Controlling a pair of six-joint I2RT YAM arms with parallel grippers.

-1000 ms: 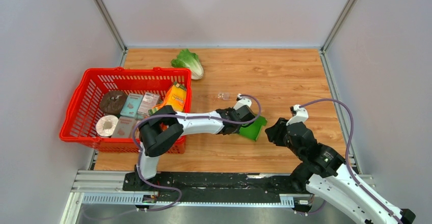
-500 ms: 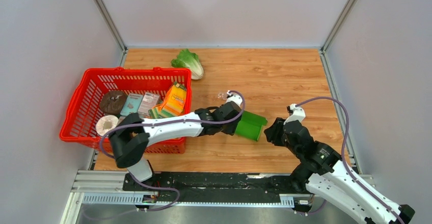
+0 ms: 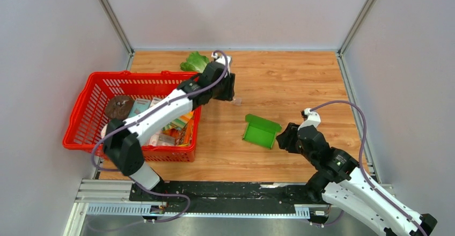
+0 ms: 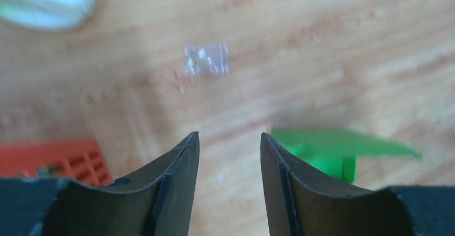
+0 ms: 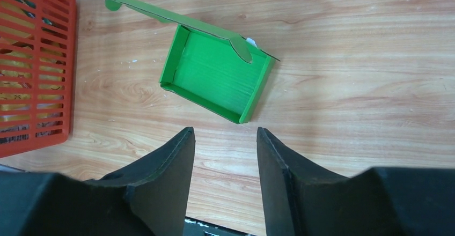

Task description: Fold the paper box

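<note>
The paper box [image 3: 261, 131] is bright green card, a shallow open tray with its lid flap standing up along the far side, lying on the wooden table. It shows clearly in the right wrist view [image 5: 214, 80] and blurred in the left wrist view [image 4: 338, 150]. My left gripper [image 3: 229, 88] is open and empty, raised up near the far left, well away from the box. My right gripper [image 3: 283, 138] is open and empty, just right of the box and apart from it. The gap between its fingers [image 5: 222, 139] shows bare wood.
A red basket [image 3: 86, 120] with an orange carton and other groceries stands at the left. A lettuce [image 3: 194, 61] lies at the back, partly behind the left arm. A small clear plastic scrap [image 3: 236, 101] lies on the table, also in the left wrist view [image 4: 206, 59].
My left gripper has let go of the box and swung up and back toward the lettuce. The box now lies free with its lid up. The right gripper stayed in place and opened wider.
</note>
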